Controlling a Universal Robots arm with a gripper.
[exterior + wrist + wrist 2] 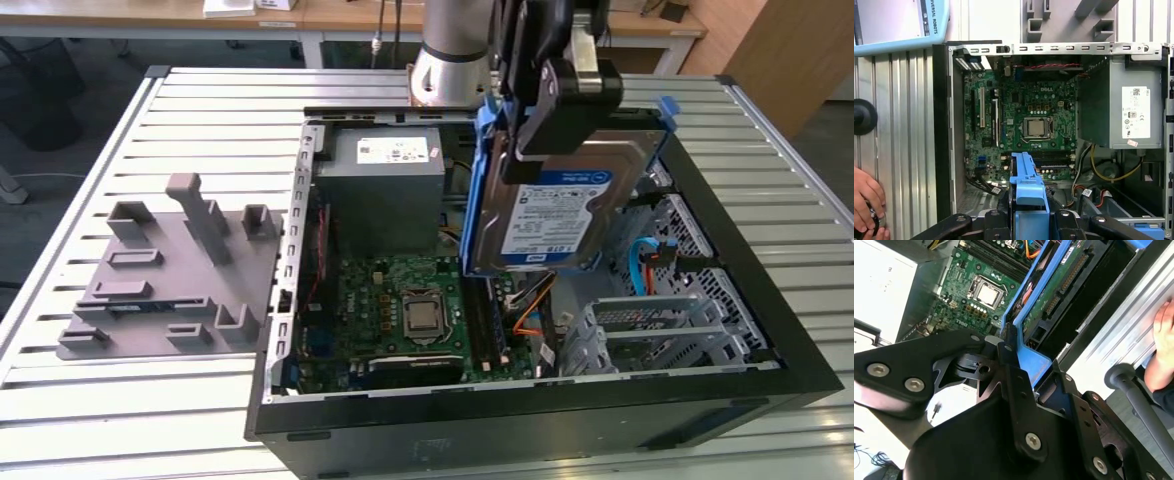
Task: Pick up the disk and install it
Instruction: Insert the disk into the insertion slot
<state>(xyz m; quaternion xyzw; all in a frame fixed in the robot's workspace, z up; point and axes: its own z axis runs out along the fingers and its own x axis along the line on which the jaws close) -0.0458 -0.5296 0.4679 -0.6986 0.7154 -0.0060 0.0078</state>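
Note:
In the exterior view the disk (561, 215), silver-grey with a white-and-blue label and blue rails, hangs tilted on edge above the open computer case (534, 410), over the motherboard's right side. My gripper (541, 150) is shut on its upper edge. In the second wrist view the disk (1054, 295) shows its green underside and blue rail, with the gripper (1029, 365) clamped on the rail end. Seen in the first wrist view, the blue end of the disk (1028, 185) sticks out from the gripper (1029, 220) over the case.
Inside the case are a motherboard (420, 315), a grey power supply (387, 175) and a metal drive bay (667, 330) with a thin blue cable (647, 265). A grey slotted fixture (174, 270) lies on the exterior view's left. A person's hand (866, 200) rests on the table beside the case.

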